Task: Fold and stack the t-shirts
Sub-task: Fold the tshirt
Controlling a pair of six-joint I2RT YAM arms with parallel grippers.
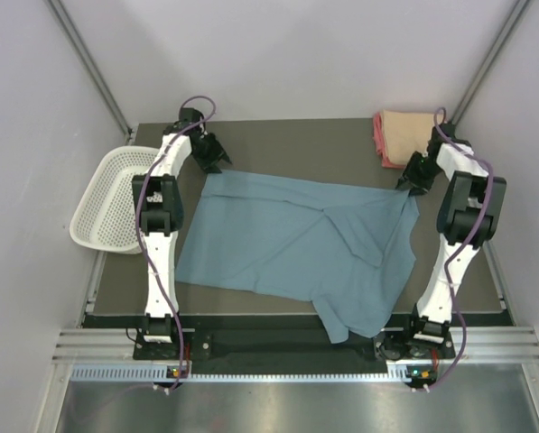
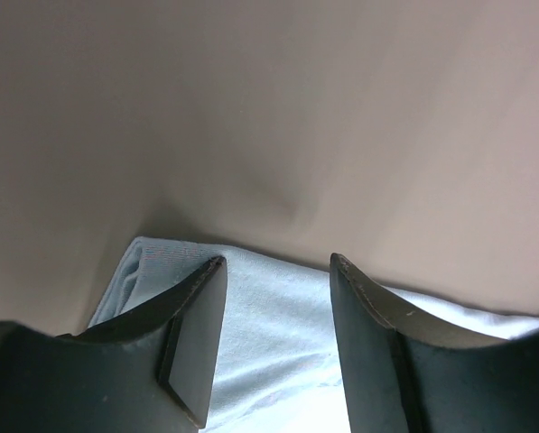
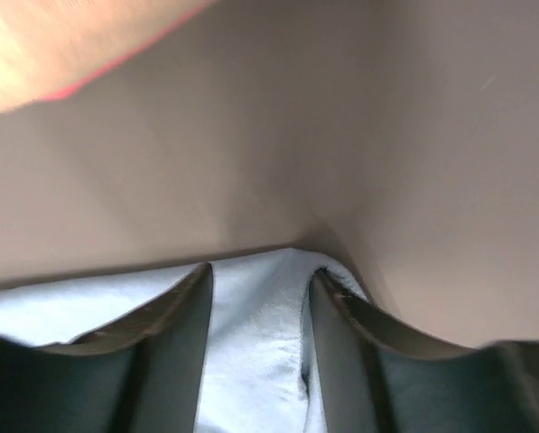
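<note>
**Blue-grey shirt spread flat, both grippers at its far corners**

Dark table (image 1: pixel 287 144). The blue-grey t-shirt (image 1: pixel 287 239) lies spread across the middle, creased, with one part hanging over the near edge. White mesh basket (image 1: pixel 106 203) sits at the left edge, tilted. Folded peach and pink t-shirts (image 1: pixel 403 135) are stacked at the far right corner. Left gripper (image 2: pixel 276 263) is at the shirt's far left corner, fingers apart and straddling the hem. Right gripper (image 3: pixel 260 269) is at the far right corner, fingers apart with cloth in the gap.
</note>
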